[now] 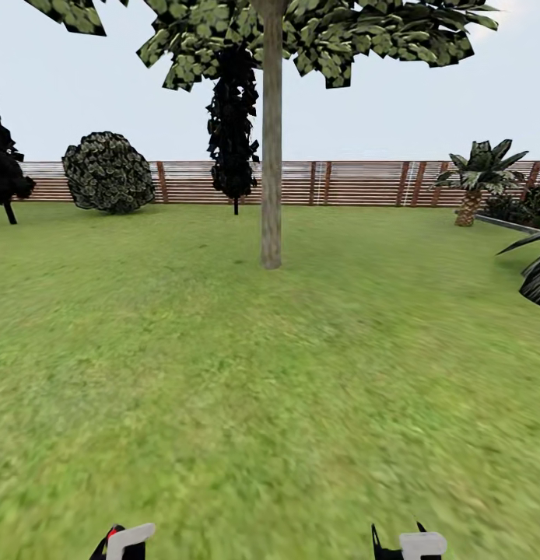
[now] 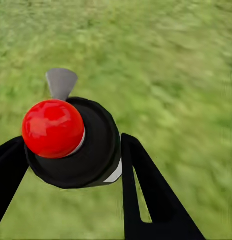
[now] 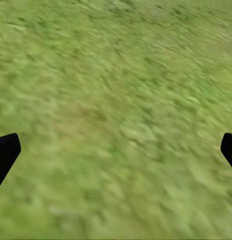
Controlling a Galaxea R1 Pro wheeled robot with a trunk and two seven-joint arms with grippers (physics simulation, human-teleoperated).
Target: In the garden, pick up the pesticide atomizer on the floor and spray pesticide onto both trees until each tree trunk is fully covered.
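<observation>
A tall tree with a thick pale grey-brown trunk point(image 1: 271, 148) stands ahead on the grass lawn point(image 1: 270, 373), its dark green crown at the top of the head view. The pesticide atomizer point(image 2: 75, 140), black-topped with a red knob and a grey nozzle, sits between the black fingers point(image 2: 146, 190) of my left gripper point(image 2: 70, 170), which is shut on it; only its red spot peeks up at the head view's lower edge point(image 1: 124, 540). My right gripper point(image 3: 116, 150) hangs open over bare grass, with its tips at the frame's sides.
A brown slat fence point(image 1: 340, 183) runs across the back. A round shrub point(image 1: 108, 173) and black-foliage trees point(image 1: 233, 117) stand at left and centre. A short palm point(image 1: 476, 179) and dark fronds point(image 1: 534, 272) are at right. Open grass lies between me and the trunk.
</observation>
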